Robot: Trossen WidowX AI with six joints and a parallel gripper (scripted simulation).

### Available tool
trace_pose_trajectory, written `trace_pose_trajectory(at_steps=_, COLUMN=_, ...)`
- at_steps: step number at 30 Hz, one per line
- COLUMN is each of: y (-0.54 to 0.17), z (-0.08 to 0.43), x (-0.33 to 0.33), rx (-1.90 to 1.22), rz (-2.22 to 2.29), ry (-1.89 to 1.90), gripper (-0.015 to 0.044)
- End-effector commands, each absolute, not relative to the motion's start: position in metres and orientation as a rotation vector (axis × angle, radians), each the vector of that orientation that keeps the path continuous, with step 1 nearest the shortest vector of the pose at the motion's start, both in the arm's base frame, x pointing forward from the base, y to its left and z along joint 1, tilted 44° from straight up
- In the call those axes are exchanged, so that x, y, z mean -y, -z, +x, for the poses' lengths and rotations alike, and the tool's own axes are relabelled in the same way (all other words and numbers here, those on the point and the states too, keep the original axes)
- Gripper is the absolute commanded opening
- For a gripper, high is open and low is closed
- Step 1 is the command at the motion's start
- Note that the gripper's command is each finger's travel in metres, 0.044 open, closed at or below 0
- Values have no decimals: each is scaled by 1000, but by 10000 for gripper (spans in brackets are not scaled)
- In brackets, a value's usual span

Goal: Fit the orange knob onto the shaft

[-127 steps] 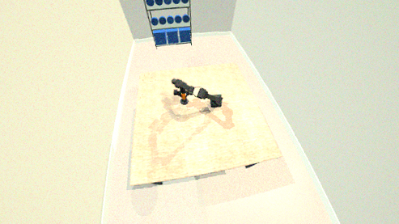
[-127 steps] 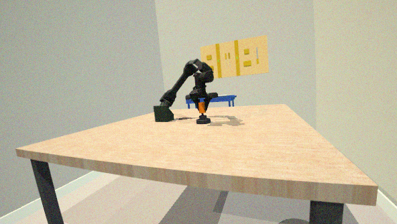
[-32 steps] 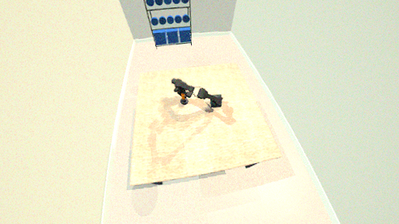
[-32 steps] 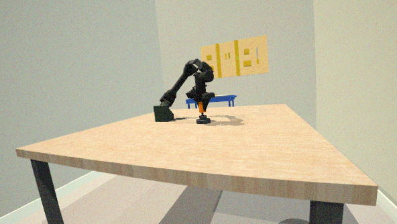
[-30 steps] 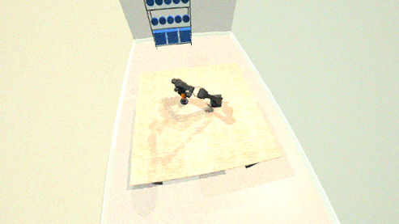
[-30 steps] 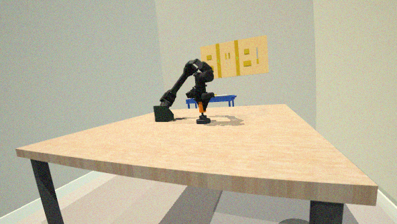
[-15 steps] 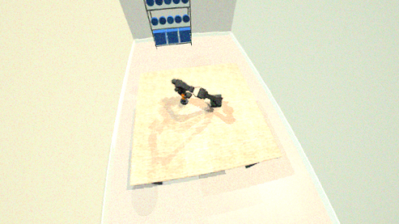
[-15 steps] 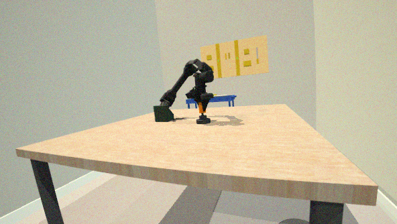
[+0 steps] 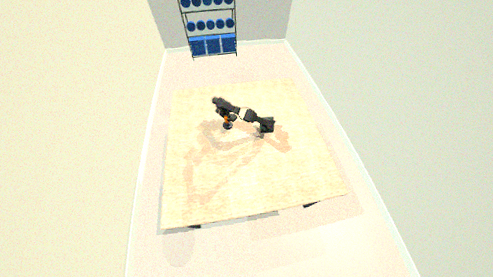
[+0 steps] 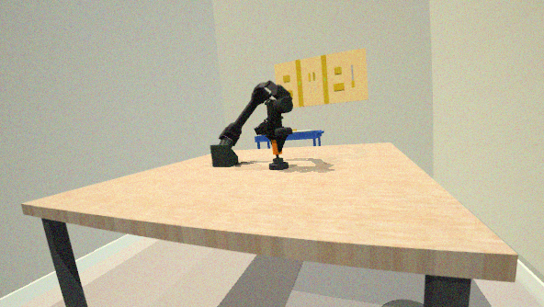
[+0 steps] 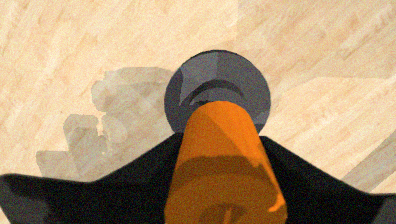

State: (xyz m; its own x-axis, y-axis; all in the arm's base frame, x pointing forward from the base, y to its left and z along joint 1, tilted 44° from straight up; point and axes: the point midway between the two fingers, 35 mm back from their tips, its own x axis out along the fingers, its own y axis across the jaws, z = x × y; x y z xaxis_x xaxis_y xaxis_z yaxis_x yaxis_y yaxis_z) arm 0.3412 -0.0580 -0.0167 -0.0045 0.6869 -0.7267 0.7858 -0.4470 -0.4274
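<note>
Gripping the orange knob (image 9: 226,120) (image 10: 277,147) (image 11: 225,155), the claw (image 10: 277,148) (image 11: 220,141) is held above the round pedestal (image 9: 228,125) (image 10: 278,165) (image 11: 218,65), with its fingers pressed against opposite sides of the knob. In the exterior view, the knob is seen roughly upright, its lower end standing above the pedestal's base, and a short dark piece, the shaft (image 10: 277,157), is seen between the two. The knob is therefore not seated on the pedestal. Whether the shaft's tip has been entered by the knob's hole cannot be told, as the lower end of the knob is too small in that view and is turned away in the wrist view.

In the wrist view, part of the pedestal's dark disc is covered by the knob, and the knob is flanked on both sides by the black fingers. A rounded recess or marking is partly shown at the knob's near end, though its shape is cut off by the picture's edge.

The pedestal is stood on the wooden bench (image 9: 255,176) (image 10: 276,198) (image 11: 60,50), near the arm's base (image 9: 267,124) (image 10: 223,156) but apart from it. The black arm (image 9: 247,114) (image 10: 248,110) is raised from that base and bent over at the top, so that the claw is pointed down toward the pedestal. Shadows are cast across the bench around the pedestal.
</note>
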Motion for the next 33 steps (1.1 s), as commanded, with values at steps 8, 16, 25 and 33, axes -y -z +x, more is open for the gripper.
trace_pose_trajectory(at_steps=8, y=17, z=343, x=60, rx=-1495, rz=2251, ry=1685, gripper=0)
trace_pose_trajectory(at_steps=16, y=18, z=342, x=58, rx=-1495, rz=2251, ry=1685, gripper=0)
trace_pose_trajectory(at_steps=25, y=19, z=342, x=57, rx=-1495, rz=2251, ry=1685, gripper=0)
trace_pose_trajectory(at_steps=33, y=15, z=342, x=60, rx=-1495, rz=2251, ry=1685, gripper=0)
